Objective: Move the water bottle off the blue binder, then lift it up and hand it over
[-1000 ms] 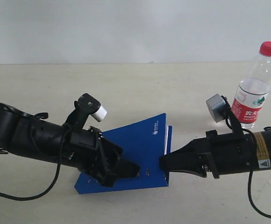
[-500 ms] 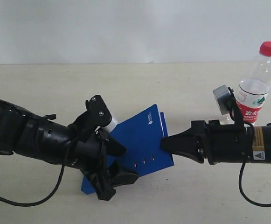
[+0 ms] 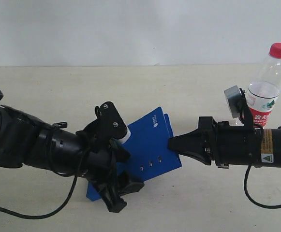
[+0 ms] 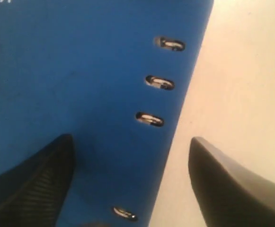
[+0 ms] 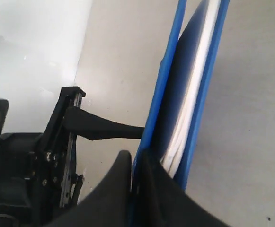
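I am clamping the right gripper (image 3: pixel 171 144) on the binder (image 3: pixel 152 145) cover, holding it tilted, apparently so the wide-open left gripper (image 4: pixel 130 146) can take its slotted edge; the bottle (image 3: pixel 263 92) is standing clear.

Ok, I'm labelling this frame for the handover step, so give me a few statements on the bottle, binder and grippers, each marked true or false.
1. The water bottle stands upright on the table, off the blue binder. True.
2. The right gripper is open and clear of the binder. False: it is shut on the binder's edge.
3. The left gripper is open, its fingers straddling a binder edge. True.
4. The bottle has no cap. False: its red cap is on.
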